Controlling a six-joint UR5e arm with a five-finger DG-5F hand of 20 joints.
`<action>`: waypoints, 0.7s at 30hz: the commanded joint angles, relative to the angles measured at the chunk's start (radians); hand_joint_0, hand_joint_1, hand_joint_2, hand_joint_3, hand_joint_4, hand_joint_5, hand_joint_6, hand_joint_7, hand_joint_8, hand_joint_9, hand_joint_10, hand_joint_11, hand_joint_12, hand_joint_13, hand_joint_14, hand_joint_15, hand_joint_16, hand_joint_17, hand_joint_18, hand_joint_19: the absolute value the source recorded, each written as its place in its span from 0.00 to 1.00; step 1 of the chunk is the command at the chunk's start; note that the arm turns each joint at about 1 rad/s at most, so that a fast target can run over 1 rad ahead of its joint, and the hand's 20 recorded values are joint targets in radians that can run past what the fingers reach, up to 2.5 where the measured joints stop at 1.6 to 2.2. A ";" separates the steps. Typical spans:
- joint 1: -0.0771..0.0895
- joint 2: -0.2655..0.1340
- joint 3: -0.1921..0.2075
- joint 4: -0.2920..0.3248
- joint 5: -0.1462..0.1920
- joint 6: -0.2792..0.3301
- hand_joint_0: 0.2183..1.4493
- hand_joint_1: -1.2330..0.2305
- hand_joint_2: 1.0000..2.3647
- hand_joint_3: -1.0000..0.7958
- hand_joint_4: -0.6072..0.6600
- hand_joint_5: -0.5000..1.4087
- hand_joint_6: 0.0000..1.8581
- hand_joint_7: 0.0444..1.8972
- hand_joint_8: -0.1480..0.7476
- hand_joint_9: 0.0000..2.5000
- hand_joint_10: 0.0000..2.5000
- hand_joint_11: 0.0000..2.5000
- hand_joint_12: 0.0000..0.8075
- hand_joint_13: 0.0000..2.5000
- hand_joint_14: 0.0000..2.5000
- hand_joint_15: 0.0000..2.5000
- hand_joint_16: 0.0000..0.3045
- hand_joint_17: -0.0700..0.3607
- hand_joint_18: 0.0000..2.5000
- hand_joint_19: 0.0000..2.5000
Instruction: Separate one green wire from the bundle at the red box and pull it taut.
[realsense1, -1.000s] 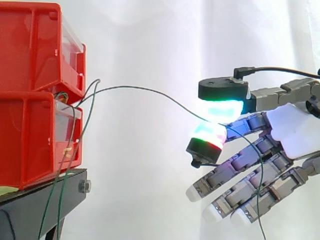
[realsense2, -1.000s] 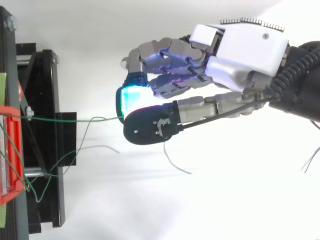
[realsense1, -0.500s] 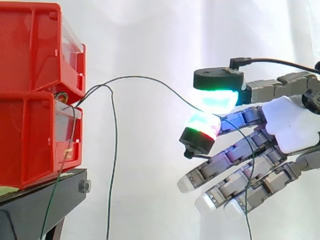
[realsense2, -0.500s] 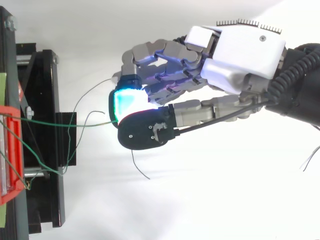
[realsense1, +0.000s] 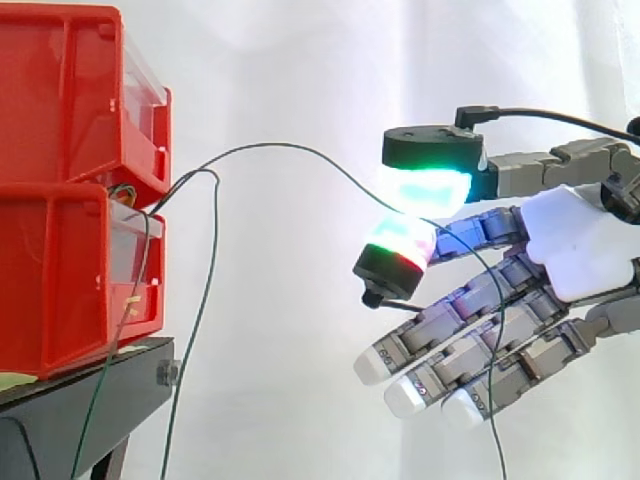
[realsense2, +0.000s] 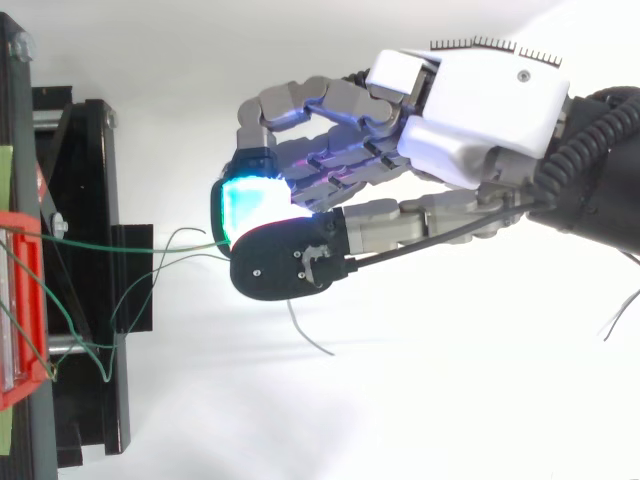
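Observation:
Two stacked red bins (realsense1: 70, 190) stand at the left on a black stand (realsense1: 100, 385). A bundle of thin green wires (realsense1: 135, 205) comes out between the bins. One green wire (realsense1: 290, 150) arcs slackly from there to my hand (realsense1: 580, 250), which pinches it between two glowing fingertips (realsense1: 425, 190). The rest of the fingers stay straight below. Past the pinch, the wire's free end hangs down across the fingers. From above, the wire (realsense2: 130, 250) runs nearly straight from the red bin (realsense2: 20, 300) to the hand (realsense2: 480, 110).
Other green wires (realsense1: 195, 320) hang loose from the bundle down past the stand's front. The stand (realsense2: 85, 200) lies along the left edge from above. A white curtain is behind, with open space between bins and hand.
The hand has shifted a little left toward the bins, keeping its pinch. The held wire bows higher with more slack, and the loose wires below have swung.

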 joint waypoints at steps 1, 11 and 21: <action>-0.001 -0.001 0.000 0.000 0.000 -0.001 0.29 0.35 0.03 0.58 0.39 0.20 0.45 0.72 0.52 0.21 0.00 0.03 0.59 0.25 0.00 0.08 0.24 0.55 0.27 0.07; -0.001 -0.001 0.000 0.000 0.000 -0.001 0.27 0.36 0.10 0.57 0.39 0.20 0.44 0.73 0.53 0.21 0.00 0.03 0.60 0.25 0.00 0.08 0.25 0.56 0.27 0.07; -0.001 -0.001 0.000 0.000 -0.003 -0.001 0.27 0.37 0.13 0.57 0.40 0.21 0.44 0.73 0.54 0.22 0.00 0.04 0.60 0.26 0.00 0.08 0.25 0.55 0.27 0.08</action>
